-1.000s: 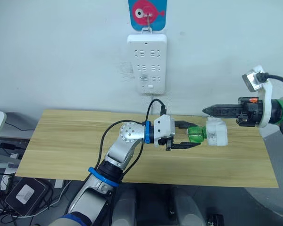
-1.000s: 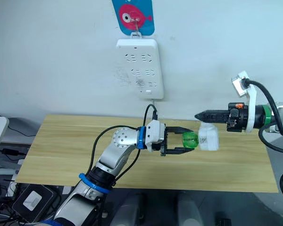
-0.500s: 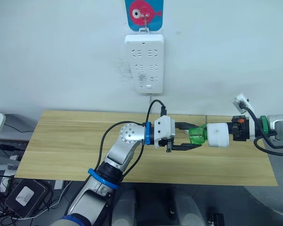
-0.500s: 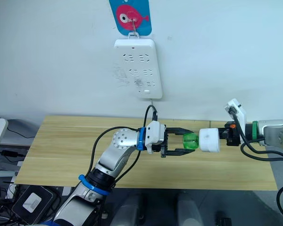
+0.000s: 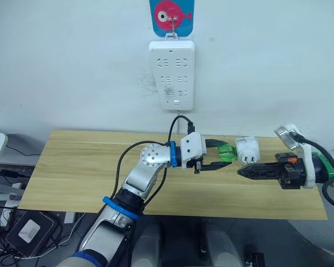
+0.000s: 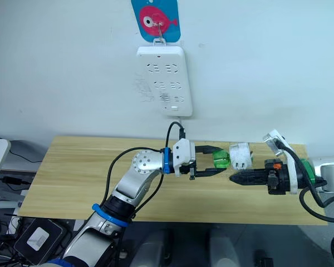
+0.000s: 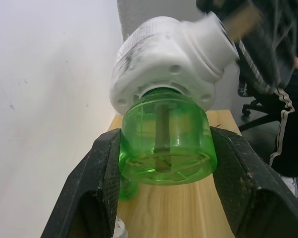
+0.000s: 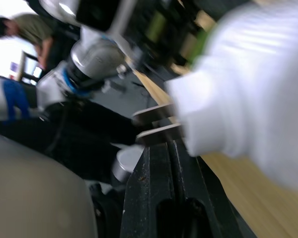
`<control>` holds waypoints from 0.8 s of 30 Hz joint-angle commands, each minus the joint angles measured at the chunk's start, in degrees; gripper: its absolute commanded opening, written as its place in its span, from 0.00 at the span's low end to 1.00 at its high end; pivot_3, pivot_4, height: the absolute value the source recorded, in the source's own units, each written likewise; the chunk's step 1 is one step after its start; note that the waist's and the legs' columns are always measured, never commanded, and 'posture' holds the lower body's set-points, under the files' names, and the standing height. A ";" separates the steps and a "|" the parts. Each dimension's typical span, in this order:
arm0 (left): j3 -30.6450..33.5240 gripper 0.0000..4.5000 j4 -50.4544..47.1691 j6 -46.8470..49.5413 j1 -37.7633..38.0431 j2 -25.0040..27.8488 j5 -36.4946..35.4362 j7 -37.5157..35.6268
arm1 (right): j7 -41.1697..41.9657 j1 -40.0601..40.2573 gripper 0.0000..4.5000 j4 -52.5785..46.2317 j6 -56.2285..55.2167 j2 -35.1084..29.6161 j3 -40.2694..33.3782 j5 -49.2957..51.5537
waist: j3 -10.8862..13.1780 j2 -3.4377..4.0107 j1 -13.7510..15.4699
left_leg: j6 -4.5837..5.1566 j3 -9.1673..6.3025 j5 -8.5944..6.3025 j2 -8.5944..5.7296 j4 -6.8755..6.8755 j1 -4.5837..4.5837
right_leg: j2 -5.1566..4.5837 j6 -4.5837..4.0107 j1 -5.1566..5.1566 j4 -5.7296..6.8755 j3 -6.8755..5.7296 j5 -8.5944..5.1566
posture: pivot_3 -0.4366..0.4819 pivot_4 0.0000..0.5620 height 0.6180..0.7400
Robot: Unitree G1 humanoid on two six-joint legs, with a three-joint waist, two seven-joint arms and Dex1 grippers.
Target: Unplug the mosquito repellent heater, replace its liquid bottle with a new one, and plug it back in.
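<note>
Two claws by the mosquito repellent heater (image 5: 247, 150).
Left claw (image 5: 221, 158) pinches its liquid bottle (image 5: 227, 152); right claw (image 5: 240, 172), pressed together, points just below the heater.

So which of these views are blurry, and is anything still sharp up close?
Right wrist view: motion-smeared, the mosquito repellent heater a soft white mass, background streaked. Left wrist view: the green liquid bottle between the left gripper's fingers is crisp; the heater's far end blurs. Both eye views are sharp and evenly lit, with soft shadows on the table.
</note>
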 commanded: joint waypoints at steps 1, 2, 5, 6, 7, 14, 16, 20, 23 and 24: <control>-1.18 0.50 -2.37 -0.30 0.15 -0.51 -0.91 -1.25 | -8.10 -4.77 0.01 3.79 -0.30 1.74 -1.81 5.00 | 0.00 0.00 -0.12 | 0.00 0.02 0.01 -0.01 0.00 0.00 | 0.00 0.01 0.00 0.00 0.03 0.01 | 0.35 0.48 1.00; -1.36 0.50 -2.50 -0.09 0.14 -0.49 -1.08 -1.59 | -9.76 -6.08 0.01 5.17 -0.44 2.31 -1.70 5.44 | 0.00 0.00 -0.22 | 0.00 0.01 0.01 -0.01 0.00 0.00 | 0.00 0.01 0.00 0.00 0.02 0.01 | 0.35 0.48 1.00; -1.60 0.50 -2.77 0.15 0.16 -0.41 -1.35 -2.47 | -13.79 -10.14 0.01 9.38 -0.62 3.54 -1.55 6.52 | 0.00 0.00 -0.34 | -0.03 0.01 0.02 -0.01 -0.03 -0.02 | -0.01 0.01 -0.02 -0.01 0.02 0.01 | 0.35 0.48 1.00; -1.56 0.50 -2.83 0.19 0.19 -0.40 -1.42 -2.64 | -14.54 -11.25 0.01 10.24 -0.75 3.86 -1.39 5.79 | 0.00 0.00 -0.32 | -0.09 0.01 0.06 -0.01 -0.04 -0.03 | -0.01 0.01 -0.02 -0.02 0.01 0.01 | 0.34 0.48 1.00; -1.51 0.50 -2.86 0.22 0.21 -0.42 -1.48 -2.81 | -14.89 -11.92 0.01 10.58 -0.95 4.06 -1.19 4.73 | 0.00 0.00 -0.32 | -0.09 0.01 0.06 -0.01 -0.06 -0.04 | -0.01 0.01 -0.03 -0.03 0.01 0.01 | 0.34 0.48 1.00; -1.11 0.50 -3.20 0.61 0.19 -0.87 -2.02 -3.32 | -6.60 -8.32 0.01 6.11 -7.81 0.73 4.81 -11.71 | 0.00 0.01 -0.34 | -0.07 0.02 0.05 -0.02 -0.06 -0.05 | -0.01 0.01 -0.04 -0.04 0.02 0.01 | 0.34 0.48 1.00; -0.67 0.50 -3.42 0.86 0.18 -1.06 -2.50 -3.39 | -4.30 -6.97 0.01 5.25 -9.85 0.21 5.94 -15.04 | 0.00 0.01 -0.38 | -0.08 0.05 0.05 -0.02 -0.05 -0.05 | -0.01 0.01 -0.06 -0.03 0.06 0.01 | 0.34 0.48 1.00; -0.41 0.50 -3.76 1.35 0.17 -1.24 -2.80 -3.39 | -0.75 -4.64 0.01 4.96 -11.82 -0.23 6.82 -19.28 | 0.00 0.01 -0.38 | 0.01 0.04 0.01 -0.01 -0.04 -0.02 | -0.01 0.01 -0.06 0.00 0.05 0.01 | 0.35 0.49 1.00; 0.13 0.50 -3.84 1.77 0.22 -1.44 -3.03 -2.99 | 2.77 -2.15 0.01 3.59 -11.86 -1.29 6.85 -20.44 | 0.00 0.01 -0.37 | 0.00 0.05 0.01 -0.01 -0.04 -0.02 | -0.01 0.01 -0.05 0.00 0.06 0.01 | 0.35 0.50 1.00; 0.31 0.50 -3.72 1.69 0.12 -1.50 -2.88 -2.74 | 3.85 -1.30 0.01 2.98 -11.67 -1.69 6.66 -20.37 | 0.00 0.01 -0.37 | 0.00 0.04 0.01 -0.01 -0.05 -0.02 | -0.01 0.01 -0.05 -0.01 0.05 0.01 | 0.35 0.50 1.00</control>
